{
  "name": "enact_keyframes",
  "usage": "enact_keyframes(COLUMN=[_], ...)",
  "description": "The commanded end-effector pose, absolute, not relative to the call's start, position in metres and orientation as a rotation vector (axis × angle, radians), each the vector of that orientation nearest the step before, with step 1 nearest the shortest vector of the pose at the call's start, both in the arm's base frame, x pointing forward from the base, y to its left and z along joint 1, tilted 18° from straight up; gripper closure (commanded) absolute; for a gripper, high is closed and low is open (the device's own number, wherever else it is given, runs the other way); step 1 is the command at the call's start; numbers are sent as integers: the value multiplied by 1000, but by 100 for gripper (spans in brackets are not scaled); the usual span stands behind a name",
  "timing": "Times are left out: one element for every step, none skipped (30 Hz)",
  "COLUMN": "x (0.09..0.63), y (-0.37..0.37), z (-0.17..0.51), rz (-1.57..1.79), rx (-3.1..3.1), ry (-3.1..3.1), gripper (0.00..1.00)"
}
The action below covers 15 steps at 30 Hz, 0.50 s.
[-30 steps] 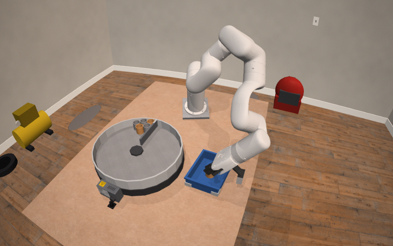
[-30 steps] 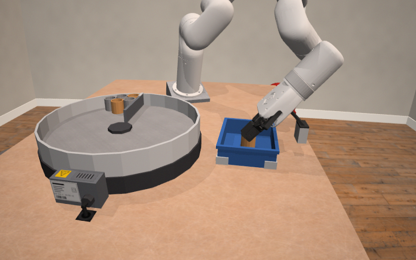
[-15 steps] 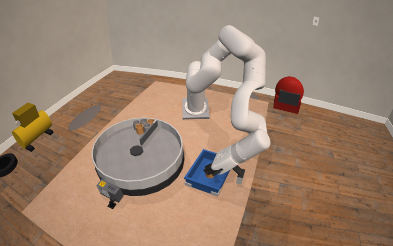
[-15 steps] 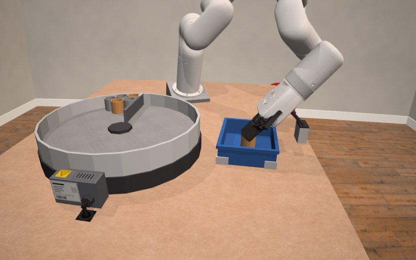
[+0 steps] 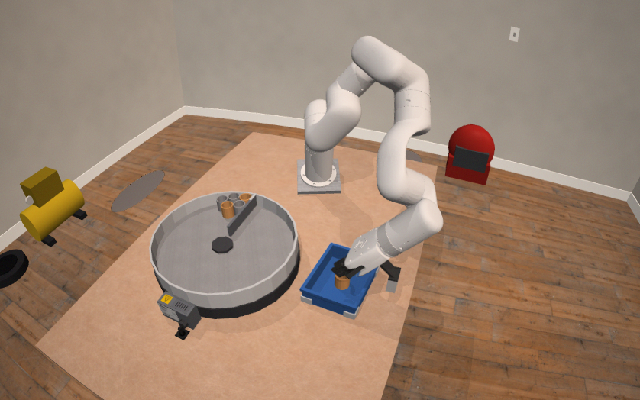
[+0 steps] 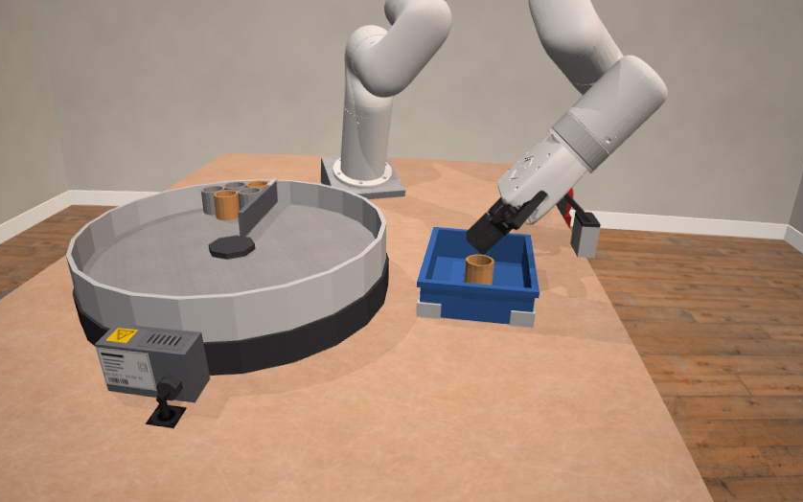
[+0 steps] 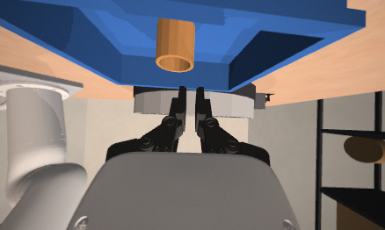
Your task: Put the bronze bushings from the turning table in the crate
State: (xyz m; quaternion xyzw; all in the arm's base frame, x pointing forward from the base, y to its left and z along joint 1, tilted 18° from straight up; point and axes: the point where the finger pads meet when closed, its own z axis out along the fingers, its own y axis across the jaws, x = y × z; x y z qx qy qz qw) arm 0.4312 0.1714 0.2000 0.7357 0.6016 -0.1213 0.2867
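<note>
One bronze bushing point(image 5: 342, 282) point(image 6: 479, 271) point(image 7: 175, 46) stands upright in the blue crate point(image 5: 330, 301) point(image 6: 476, 304) point(image 7: 142, 70). My gripper point(image 5: 341, 269) point(image 6: 478, 244) point(image 7: 191, 97) is tilted just above it, slightly open, with nothing between the fingers and a gap to the bushing. On the turning table point(image 5: 223, 300) point(image 6: 205, 314), a bronze bushing point(image 5: 227, 210) point(image 6: 226, 205) stands at the front of a cluster and another bronze bushing point(image 5: 245, 197) point(image 6: 257, 184) at its back, by the divider. Three steel bushings, one of them at the left point(image 5: 221, 202) point(image 6: 209, 200), stand among them, partly hidden.
The grey divider point(image 5: 242, 214) point(image 6: 259, 209) rises beside the cluster. A dark hub point(image 5: 222, 244) point(image 6: 231, 246) sits at the turning table's middle. A grey control box point(image 5: 178, 310) point(image 6: 152, 363) is at its front. The crate stands right of the turning table.
</note>
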Motion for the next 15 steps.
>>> enact_keyframes(x=[425,423,422,421,420,420,420,419,418,417,416,416,416,415,415], y=[170,169,169,169,168,168,168,168,168,167,167,167,167,167,167], z=[224,228,232,236,240,240,240,243,246,248,250,252,253,254,254], rz=[-319,-319,-319,-319,-319,-319,-319,-319,-319,-319,-319,-319,-319,-319,-319], rx=[1966,1966,1966,1966,1966,1966,1966,1966,1966,1966,1966,1966,1966,1966,1966], ry=[1607,1607,1607,1607,1607,1607,1607,1607,1607,1607,1607,1607,1607,1607,1607], gripper=[89,89,89,89,89,89,89,89,89,89,89,89,89,89,89])
